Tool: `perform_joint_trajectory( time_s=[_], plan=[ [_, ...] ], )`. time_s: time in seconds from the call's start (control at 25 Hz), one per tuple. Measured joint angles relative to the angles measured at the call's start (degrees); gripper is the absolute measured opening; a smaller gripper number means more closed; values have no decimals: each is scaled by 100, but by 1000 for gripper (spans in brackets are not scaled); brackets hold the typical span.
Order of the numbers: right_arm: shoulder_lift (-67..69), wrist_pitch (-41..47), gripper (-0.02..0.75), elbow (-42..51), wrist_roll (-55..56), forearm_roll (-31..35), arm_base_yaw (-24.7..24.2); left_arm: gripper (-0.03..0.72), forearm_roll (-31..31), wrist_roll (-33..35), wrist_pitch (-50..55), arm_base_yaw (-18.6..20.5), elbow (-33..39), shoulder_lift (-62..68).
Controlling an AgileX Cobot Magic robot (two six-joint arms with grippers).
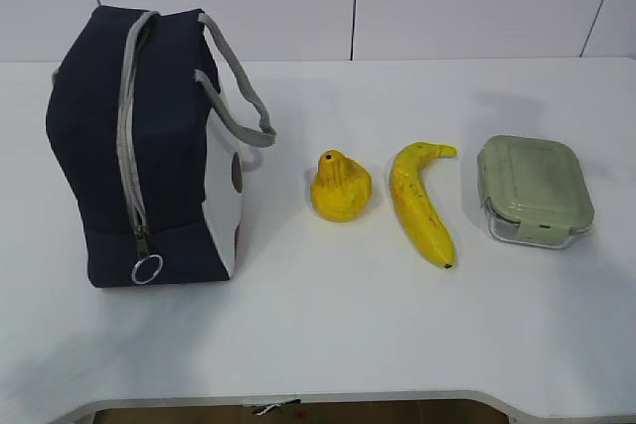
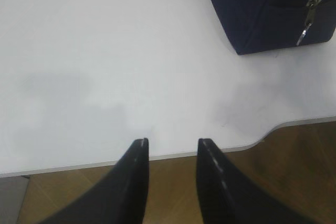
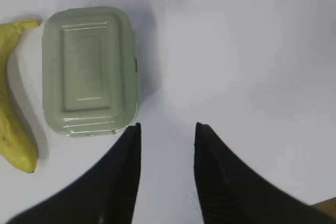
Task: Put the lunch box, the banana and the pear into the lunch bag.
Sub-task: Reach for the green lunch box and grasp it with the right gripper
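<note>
Nothing is packed yet. On the white surface (image 1: 328,325) stand, from left to right, the boxy navy fabric lunch bag (image 1: 129,146), zipped shut with a ring pull, the squat yellow pear (image 1: 341,187), the curved speckled banana (image 1: 422,204) and the clear lunch box (image 1: 535,191) with its smooth sage-green lid. My left gripper (image 2: 172,142) hovers spread and empty near the bag. My right gripper (image 3: 167,127) hangs spread beside the box, holding nothing.
</note>
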Motion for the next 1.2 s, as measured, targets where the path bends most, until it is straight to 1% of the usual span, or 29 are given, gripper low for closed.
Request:
perform_joint_trajectory(
  time_s=[0.16, 0.36, 0.6, 0.76, 0.84, 0.92, 1.2],
  plan=[
    [451, 336, 288, -380, -741, 829, -566, 238, 0, 0, 0, 0, 0, 0],
    [896, 705, 284, -468, -1920, 2041, -1255, 238, 0, 0, -10, 0, 0, 0],
    [1614, 1114, 283, -501, -3622, 3847, -2142, 239, 0, 0, -10, 0, 0, 0],
    [2077, 1250, 283, -501, -4793, 4856, -2640, 239, 0, 0, -10, 0, 0, 0],
    [2228, 1250, 283, -501, -5314, 5106, -2780, 239, 0, 0, -10, 0, 0, 0],
    [2372, 1250, 283, -501, -5708, 5226, -2822, 239, 0, 0, -10, 0, 0, 0],
    [2587, 1250, 283, -507, -5512, 5344, -2833, 239, 0, 0, -10, 0, 0, 0]
  ],
)
